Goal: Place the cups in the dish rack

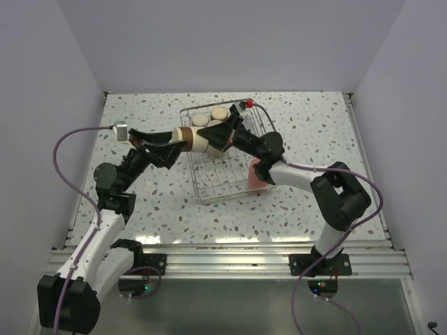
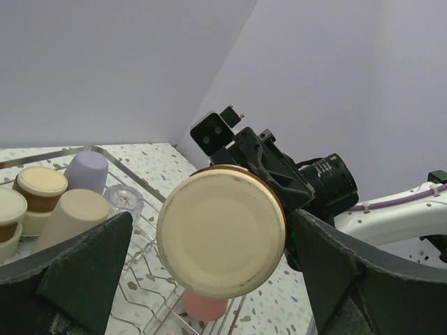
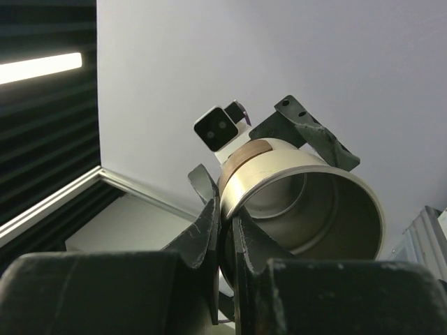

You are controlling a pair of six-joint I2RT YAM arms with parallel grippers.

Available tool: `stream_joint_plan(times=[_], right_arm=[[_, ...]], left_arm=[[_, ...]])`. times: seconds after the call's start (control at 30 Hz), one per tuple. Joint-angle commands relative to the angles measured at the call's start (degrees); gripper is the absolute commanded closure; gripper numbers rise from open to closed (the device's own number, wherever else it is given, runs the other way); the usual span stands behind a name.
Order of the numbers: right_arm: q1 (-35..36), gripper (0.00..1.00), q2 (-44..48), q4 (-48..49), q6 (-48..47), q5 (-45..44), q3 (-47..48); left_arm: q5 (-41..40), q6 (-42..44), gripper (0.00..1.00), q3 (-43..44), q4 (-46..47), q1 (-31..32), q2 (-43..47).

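Your left jaws stand spread wide either side of the tan base of the steel cup (image 2: pixel 221 230), clear of it; your right jaws pinch its rim, holding it sideways above the dish rack (image 1: pixel 213 183); other cups (image 2: pixel 77 218) rest inside.

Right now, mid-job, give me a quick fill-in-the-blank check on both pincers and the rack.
The right pincer is shut on the ___ of the steel cup.
The left pincer stands ___ on either side of that cup's tan base.
The lavender cup sits inside the ___.
Missing words: rim; open; dish rack.
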State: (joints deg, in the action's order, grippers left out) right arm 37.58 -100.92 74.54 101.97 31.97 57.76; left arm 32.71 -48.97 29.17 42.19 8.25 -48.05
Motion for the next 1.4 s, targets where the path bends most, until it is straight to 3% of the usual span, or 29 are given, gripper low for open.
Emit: stream_joint_plan(times=[0.0,0.2,0.47,0.57,0.6,0.67,0.7,0.8,0.83,0.9,0.93,1.07,1.13,1.23,1.3,1.33,1.37], right_arm=[[0.12,1.0,3.81,18.36,-0.64,0.64,0.34],[1.0,1.0,3.1,18.36,-0.63,0.38,0.6],[2.67,1.0,1.08,18.36,-0.46,0.29,1.92],[2.67,1.0,0.82,18.36,-0.46,0.2,1.92],[2.67,1.0,0.82,18.36,-0.63,0.2,1.92],[2.76,1.0,0.73,18.36,-0.72,0.47,1.83],[2.76,1.0,0.82,18.27,-1.16,0.55,1.66],[2.32,1.0,1.08,16.26,-2.65,1.96,1.04],[1.71,0.85,1.43,15.03,-4.66,2.4,0.61],[0.83,0.71,3.01,9.59,-7.22,3.63,-0.71],[-0.22,0.57,3.62,7.22,-9.75,4.15,-0.89],[-3.39,0.33,6.87,-4.28,-15.04,5.3,-1.94],[-5.66,0.32,9.42,-8.86,-19.24,5.65,-2.12],[-8.92,0.32,15.04,-23.26,-28.99,4.17,-2.56],[-9.98,0.31,21.34,-43.0,-42.29,0.84,-0.99],[-9.99,0.3,23.38,-51.0,-47.78,-6.93,0.33],[-9.99,0.29,25.49,-65.0,-52.36,-10.83,3.47]], left_arm=[[-1.07,1.51,0.0,1.95,-0.28,-0.08,0.77],[1.91,-0.25,0.19,2.29,2.89,-0.17,-0.99],[4.47,-1.48,0.16,2.47,5.18,-0.16,-2.57],[4.64,-0.87,0.36,2.91,4.3,-0.08,-2.31],[4.64,-0.6,0.49,3.09,3.69,-0.08,-2.31],[4.29,0.36,0.61,3.52,2.11,-0.16,-1.87],[3.68,0.8,0.77,3.88,1.32,-0.08,-1.7],[1.41,4.05,1.0,6.24,-5.7,-0.08,-0.9],[0.7,6.58,1.0,7.03,-10.77,-0.08,-0.64],[-1.23,9.06,1.0,9.41,-15.54,-0.08,0.33],[-1.59,11.16,1.0,10.11,-19.13,-0.08,0.59],[-2.47,14.77,1.0,13.54,-25.83,-0.08,0.94],[-3.09,16.44,1.0,14.86,-29.51,-0.08,0.59],[-3.53,18.46,1.0,17.06,-33.47,-0.08,-0.81],[-3.53,19.17,1.0,18.2,-34.98,-0.08,-2.13],[-3.62,19.96,1.0,18.55,-36.9,-0.08,-2.74],[-3.44,20.4,1.0,19.43,-37.88,0.01,-4.23]])
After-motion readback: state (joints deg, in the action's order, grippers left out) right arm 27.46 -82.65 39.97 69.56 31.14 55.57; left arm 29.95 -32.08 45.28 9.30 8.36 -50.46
